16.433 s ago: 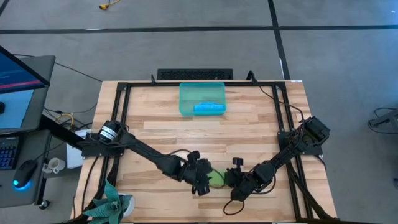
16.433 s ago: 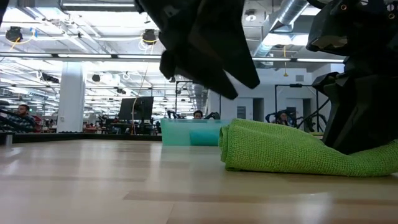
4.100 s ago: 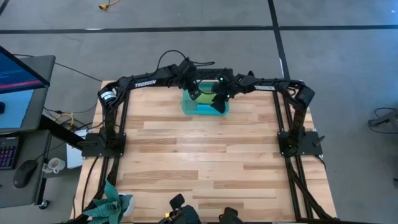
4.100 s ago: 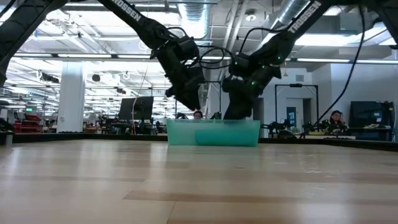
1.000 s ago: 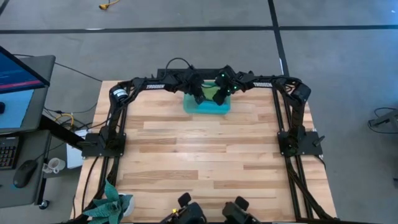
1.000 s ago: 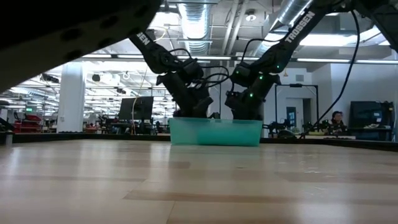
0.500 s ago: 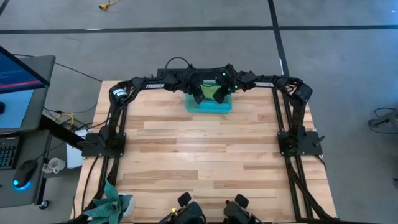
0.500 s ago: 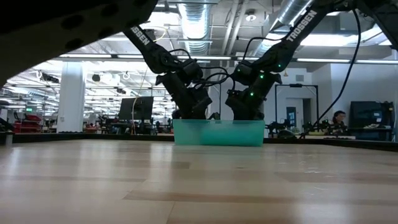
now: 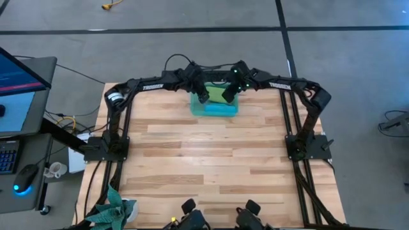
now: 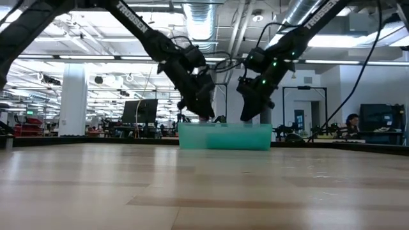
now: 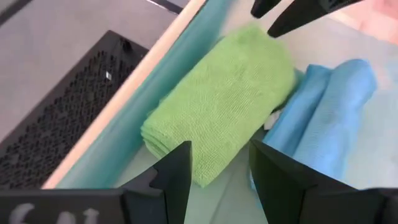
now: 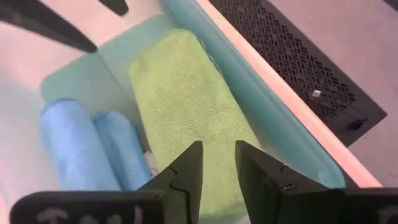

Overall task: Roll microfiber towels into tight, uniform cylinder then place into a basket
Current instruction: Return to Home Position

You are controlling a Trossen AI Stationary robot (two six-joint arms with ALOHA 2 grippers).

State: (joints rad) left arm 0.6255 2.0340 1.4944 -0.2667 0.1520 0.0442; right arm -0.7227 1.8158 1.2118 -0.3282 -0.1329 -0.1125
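Wooden table (image 9: 204,160) of light planks, with black frame rails along its sides, is standing on a grey floor; a monitor (image 9: 16,73) is glowing off its left edge.

Left gripper (image 9: 203,97) is hovering over the left part of the basket (image 9: 215,114), at the table's far edge. Its fingers (image 11: 177,177) are standing released, well apart, grasping nothing.

Basket — translucent teal, low-walled — is sitting at the far middle of the table, with both arms reaching over it.

Green towel (image 11: 217,102) is lying rolled inside it along the far wall. Blue towel (image 11: 323,118) is lying rolled just beside it, on the near side.

Right gripper (image 9: 229,94) is hovering over the basket's right part, directly above the green towel. Its fingers (image 12: 186,177) are standing narrowly parted — released, grasping nothing.
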